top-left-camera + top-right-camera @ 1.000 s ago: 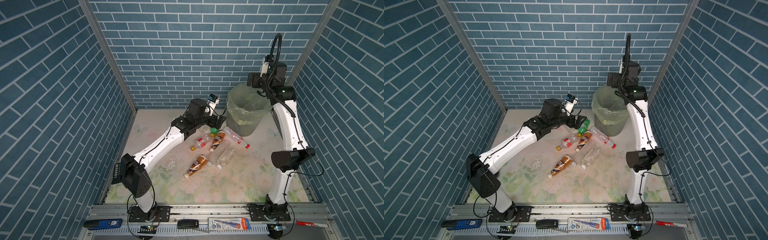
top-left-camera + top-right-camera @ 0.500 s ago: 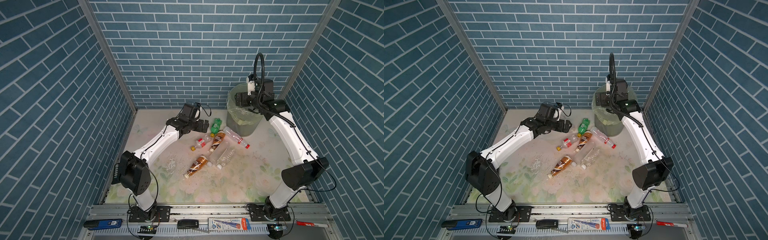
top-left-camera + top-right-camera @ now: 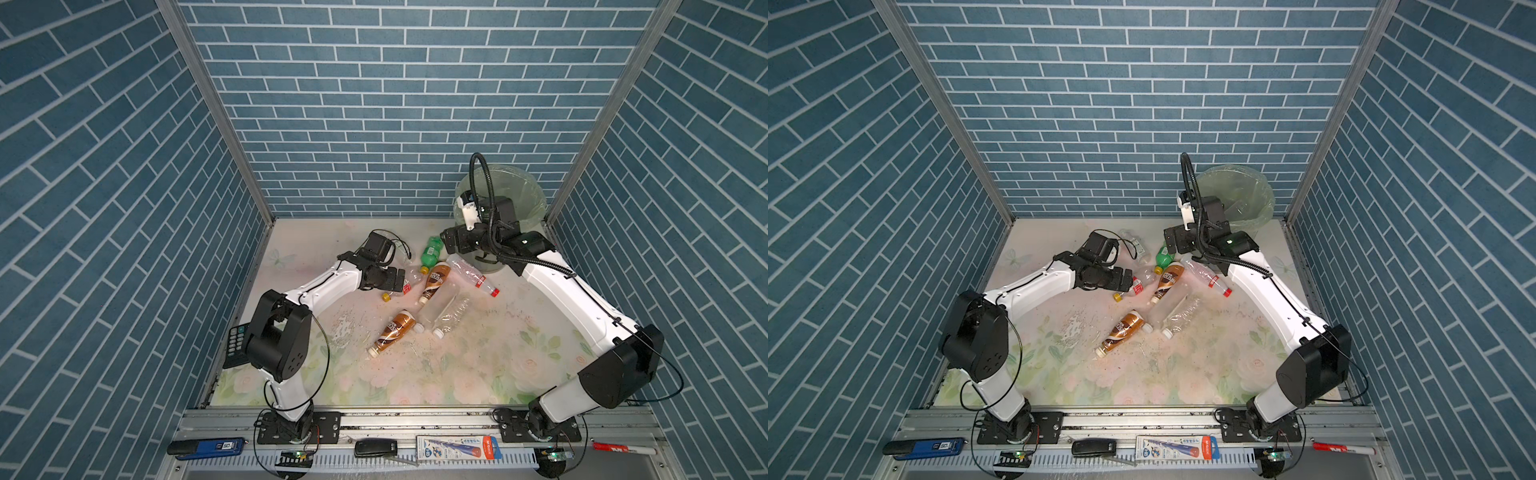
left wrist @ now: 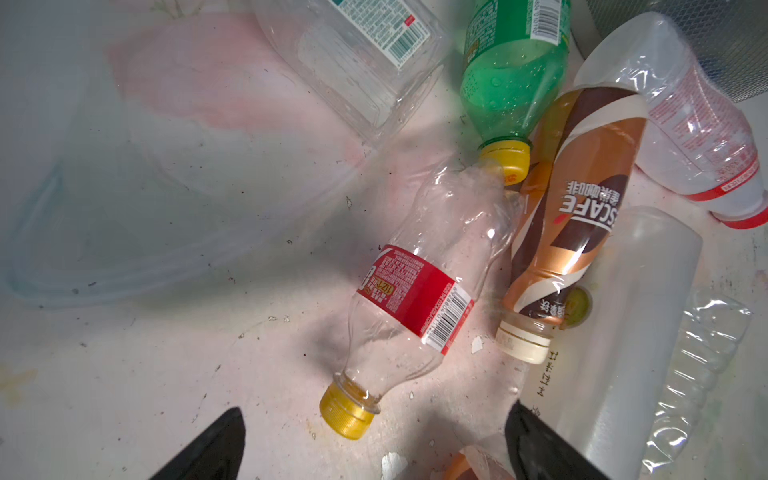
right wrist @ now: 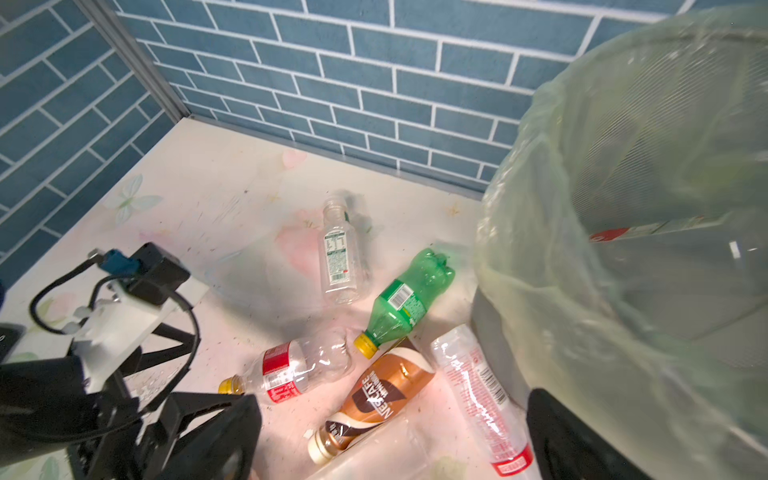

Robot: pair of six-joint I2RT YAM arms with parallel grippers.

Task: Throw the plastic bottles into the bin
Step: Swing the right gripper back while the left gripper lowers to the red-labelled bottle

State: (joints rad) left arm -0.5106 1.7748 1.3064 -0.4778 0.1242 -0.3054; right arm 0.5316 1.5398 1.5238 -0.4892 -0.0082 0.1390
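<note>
My left end effector point(image 4: 374, 417) hangs with its jaws wide apart and empty, by the yellow cap of the red-labelled bottle point(image 4: 415, 299). My right end effector point(image 5: 392, 403) is also spread and holds nothing, above the green bottle point(image 5: 409, 291) and brown bottle point(image 5: 386, 390). All three lie beside the bin point(image 3: 528, 195) in the worktop's far right corner.

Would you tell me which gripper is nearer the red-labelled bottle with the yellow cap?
Left. The left gripper sits open at the cap end of the red-labelled bottle; the right gripper, also open, is farther off by the bin, near the green bottle.
</note>
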